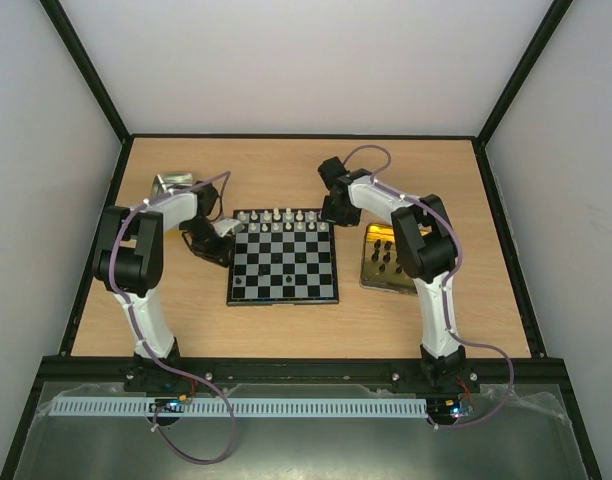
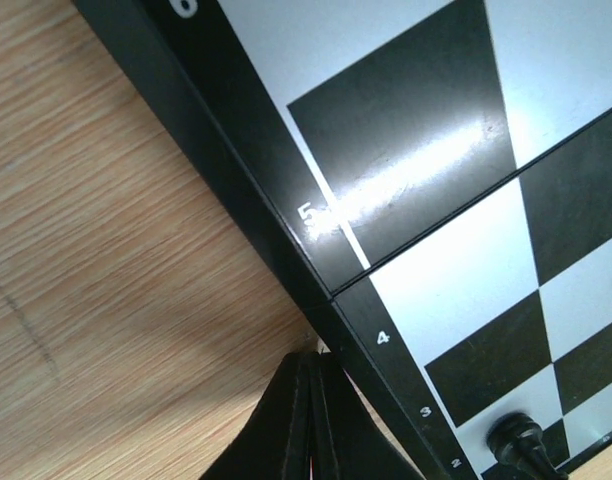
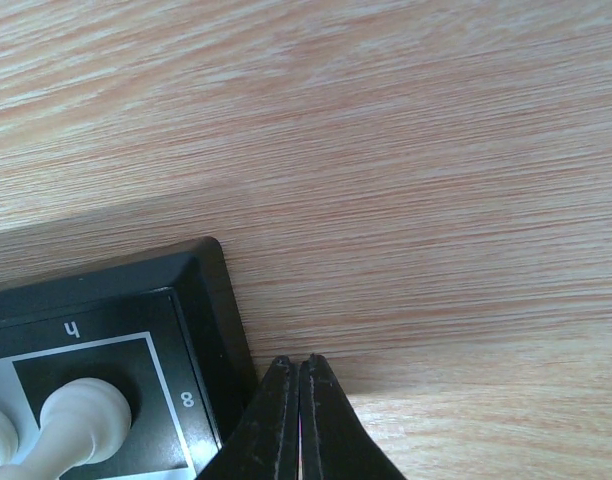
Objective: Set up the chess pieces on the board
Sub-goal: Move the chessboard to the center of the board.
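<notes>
My left gripper [image 2: 312, 370] is pressed together with nothing in it. Its tips point down over the table [image 2: 106, 250], just beside the left rim of the board [image 2: 456, 130]. The rim blocks any move to the right from there. White digits run along it: 6, 5, 4, 3, 2, and my tips sit nearest the 4. A black piece [image 2: 521, 440] stands on a square at the low-numbered end.

My right gripper [image 3: 298, 372] is also closed and empty, over bare wood just off the board's far right corner. The rim there reads 8 on the side and an upside-down h on the far edge. A white piece [image 3: 81, 420] stands on the dark corner square, close to my fingers.

From above, the white pieces [image 1: 281, 220] fill the two far rows, and the near rows are mostly bare. The black pieces [image 1: 388, 255] stand on a gold tray [image 1: 367, 280] just right of the board. A silver tray [image 1: 171, 184] lies at the far left, behind my left arm [image 1: 136, 260].

That arm rises from its base, folds at the elbow and reaches right, with the wrist low at the board's left edge. My right arm [image 1: 426, 250] mirrors it. Its elbow hangs over the gold tray's right edge, and its forearm stretches toward the far corner.
</notes>
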Robot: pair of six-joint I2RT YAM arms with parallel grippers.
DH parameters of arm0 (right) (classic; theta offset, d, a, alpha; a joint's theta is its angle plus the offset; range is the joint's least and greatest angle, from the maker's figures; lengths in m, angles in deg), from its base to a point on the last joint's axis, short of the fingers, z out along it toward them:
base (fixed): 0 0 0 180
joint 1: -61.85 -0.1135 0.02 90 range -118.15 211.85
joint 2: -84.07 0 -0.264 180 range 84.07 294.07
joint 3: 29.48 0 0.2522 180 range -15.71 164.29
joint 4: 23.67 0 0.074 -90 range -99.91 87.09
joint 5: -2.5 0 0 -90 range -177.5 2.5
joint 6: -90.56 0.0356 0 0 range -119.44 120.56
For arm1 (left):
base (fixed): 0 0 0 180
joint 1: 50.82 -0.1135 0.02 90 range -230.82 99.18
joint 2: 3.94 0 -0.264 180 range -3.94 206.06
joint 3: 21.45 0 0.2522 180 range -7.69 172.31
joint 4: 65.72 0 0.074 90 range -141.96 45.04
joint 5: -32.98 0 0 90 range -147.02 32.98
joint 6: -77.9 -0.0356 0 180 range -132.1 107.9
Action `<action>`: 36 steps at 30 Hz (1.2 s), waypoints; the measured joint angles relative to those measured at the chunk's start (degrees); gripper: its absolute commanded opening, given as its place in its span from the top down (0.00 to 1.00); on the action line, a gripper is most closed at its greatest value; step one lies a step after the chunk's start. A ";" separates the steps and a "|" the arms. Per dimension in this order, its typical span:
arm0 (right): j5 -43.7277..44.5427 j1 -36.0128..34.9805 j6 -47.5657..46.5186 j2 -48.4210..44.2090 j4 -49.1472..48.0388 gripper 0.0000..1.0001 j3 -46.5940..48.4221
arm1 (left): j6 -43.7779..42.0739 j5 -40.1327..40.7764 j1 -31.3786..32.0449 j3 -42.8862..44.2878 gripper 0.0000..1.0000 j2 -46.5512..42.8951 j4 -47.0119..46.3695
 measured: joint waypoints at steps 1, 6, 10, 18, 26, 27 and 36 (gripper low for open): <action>0.04 0.02 0.00 0.00 0.00 0.98 0.00 | 0.00 0.15 -0.04 -0.09 0.98 -0.02 -0.13; 1.22 0.28 0.00 -0.68 0.00 0.98 -1.01 | -0.11 1.68 -2.12 -0.31 0.98 -0.85 -0.63; 2.40 0.50 0.07 -2.32 0.57 0.98 -2.82 | -0.28 3.41 -4.85 1.29 0.98 -2.89 0.11; 4.35 0.74 0.09 -8.28 1.49 0.98 -5.25 | -0.13 4.85 -7.41 16.50 0.98 -6.32 1.95; 4.85 0.74 0.09 -12.02 2.29 0.98 -6.08 | 1.27 11.30 -13.92 24.33 0.98 -2.71 0.76; 4.83 0.74 0.09 -12.20 2.43 0.98 -6.21 | 1.38 11.87 -14.36 24.70 0.98 -1.92 0.55; 4.81 0.74 0.04 -13.27 3.67 0.98 -6.51 | 2.21 13.51 -15.72 22.16 0.98 3.67 -2.40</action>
